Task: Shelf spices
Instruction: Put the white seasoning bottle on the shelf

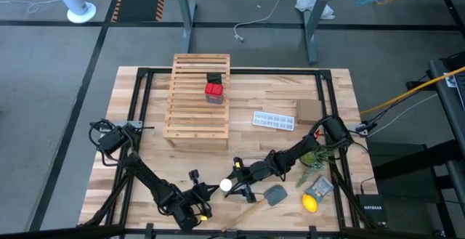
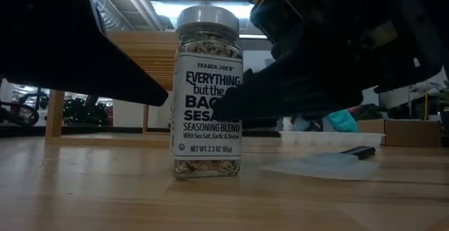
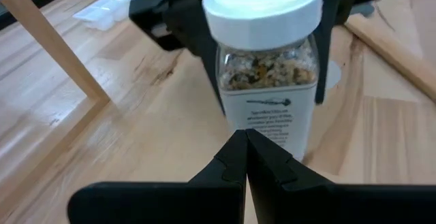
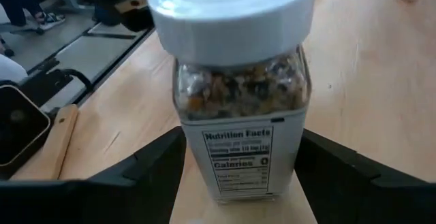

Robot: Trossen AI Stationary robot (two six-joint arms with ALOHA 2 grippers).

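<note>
The clear jar with a white round lid [image 1: 226, 184] stands upright on the table near the front edge. My right gripper [image 1: 232, 184] comes in from the right, one finger on each side of the jar [image 4: 238, 115]. My left gripper [image 1: 209, 194] is shut, and its tips [image 3: 246, 142] point at the jar's label from the near left. The red spice [image 1: 213, 90] and the black spice [image 1: 213, 78] sit on the slats of the wooden shelf [image 1: 190, 104] at the far middle. My right gripper has the jar's body at label height between its two still open fingers [image 4: 146, 169], one on each flat side [image 4: 197, 149]. The fingers come nearly level from the table's right. The jar stays upright with its bottom [image 2: 207, 173] on the table. My left gripper's shut tips are right at the jar's label side [image 3: 272, 125]; whether they touch it, I cannot tell.
A white ice-cube tray [image 1: 275, 120] and a cardboard box [image 1: 309, 110] lie right of the shelf. A grey scraper [image 1: 276, 194], a lemon [image 1: 310, 203], a small packet [image 1: 320, 188], green sprigs [image 1: 314, 159] and a wooden stick [image 1: 247, 211] lie near the front right.
</note>
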